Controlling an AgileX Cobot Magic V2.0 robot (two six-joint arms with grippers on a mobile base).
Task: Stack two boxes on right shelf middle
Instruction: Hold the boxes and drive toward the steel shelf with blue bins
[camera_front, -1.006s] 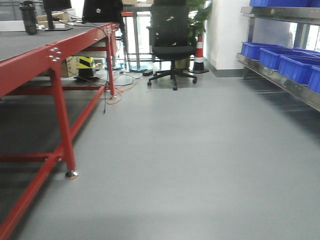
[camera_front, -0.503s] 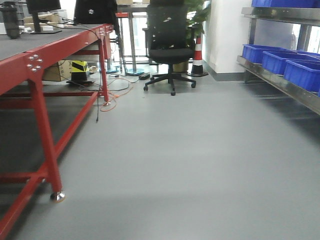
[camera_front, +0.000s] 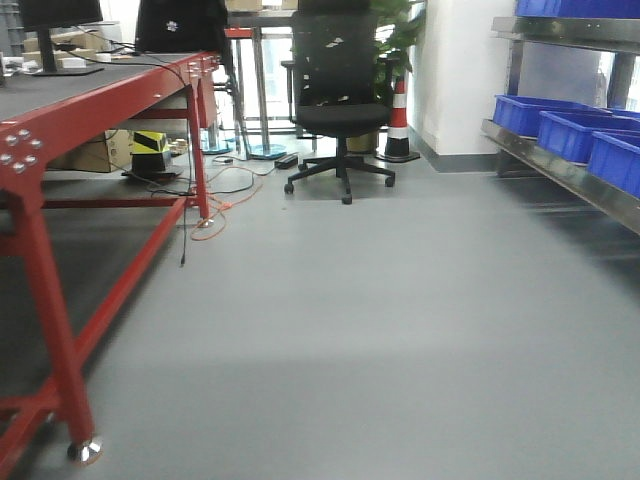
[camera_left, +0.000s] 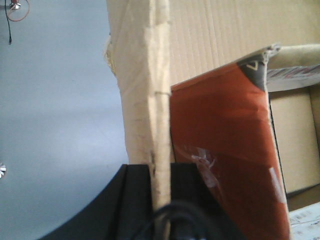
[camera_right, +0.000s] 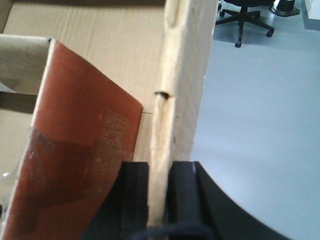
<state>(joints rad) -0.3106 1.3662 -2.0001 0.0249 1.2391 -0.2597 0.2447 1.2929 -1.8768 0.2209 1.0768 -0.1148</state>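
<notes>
Closest in, the left tool is clenched on one thin wall of the cardboard carton. The right tool pinches the opposite wall, and an orange-red panel leans inside. Held only by soft, creased edges above the floor, the carton could tear or slip free. Farther off, moving straight down the aisle, it may strike the blue bins or the red bench.
</notes>
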